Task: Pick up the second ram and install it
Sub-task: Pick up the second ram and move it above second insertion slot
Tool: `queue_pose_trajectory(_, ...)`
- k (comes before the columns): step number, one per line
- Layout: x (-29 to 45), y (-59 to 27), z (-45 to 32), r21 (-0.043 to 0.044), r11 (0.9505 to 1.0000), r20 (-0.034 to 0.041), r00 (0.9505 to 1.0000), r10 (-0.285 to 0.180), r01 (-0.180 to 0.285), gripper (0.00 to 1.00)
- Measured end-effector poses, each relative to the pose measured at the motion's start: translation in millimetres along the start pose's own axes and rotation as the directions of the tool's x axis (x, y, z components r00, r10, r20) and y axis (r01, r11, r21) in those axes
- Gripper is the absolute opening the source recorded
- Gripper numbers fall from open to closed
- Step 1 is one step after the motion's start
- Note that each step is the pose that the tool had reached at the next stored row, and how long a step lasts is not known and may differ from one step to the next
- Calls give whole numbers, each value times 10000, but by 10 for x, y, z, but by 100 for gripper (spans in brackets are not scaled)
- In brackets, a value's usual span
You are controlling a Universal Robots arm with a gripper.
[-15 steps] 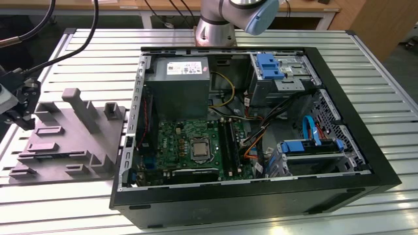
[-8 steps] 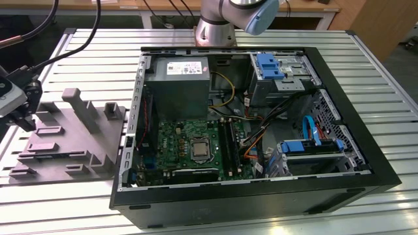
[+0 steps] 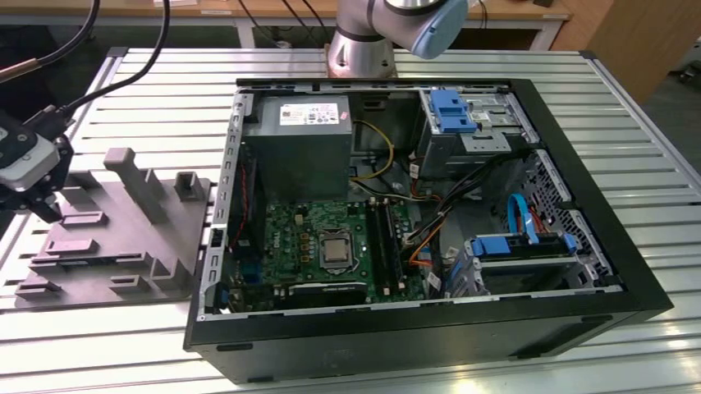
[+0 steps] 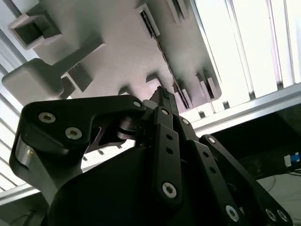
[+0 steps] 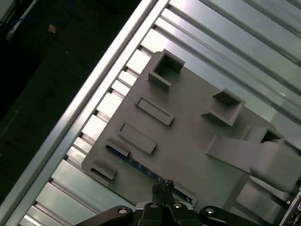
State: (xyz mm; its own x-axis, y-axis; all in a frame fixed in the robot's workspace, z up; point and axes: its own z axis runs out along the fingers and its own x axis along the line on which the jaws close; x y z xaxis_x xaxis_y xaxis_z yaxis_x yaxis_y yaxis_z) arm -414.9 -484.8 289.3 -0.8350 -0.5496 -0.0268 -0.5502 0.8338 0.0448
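We see the gripper (image 3: 46, 209) at the exterior view's left, over the left edge of the grey holder block (image 3: 121, 238), well apart from the open computer case (image 3: 613, 271). In the first wrist view the second ram (image 5: 129, 160) lies along that block's edge, and the gripper's tip (image 5: 162, 186) sits some way above it. The pincer does not pinch it.

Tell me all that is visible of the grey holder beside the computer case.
The holder is a matt grey, plastic-looking plate lying flat on the slatted table, at the exterior view's left of the case. It bears open boxes, posts and slots. A blue ram lies in one edge slot, the hand over it.
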Motion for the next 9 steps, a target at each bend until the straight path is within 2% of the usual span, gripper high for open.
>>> queue_pose_trajectory(4,1,-1,26,-21,9973,-32,9973,-730,730,10)
queue_pose_trajectory(7,1,-2,45,-38,9920,-54,9920,-1265,1265,10)
queue_pose_trajectory(9,1,-2,57,-50,9865,-69,9865,-1637,1637,10)
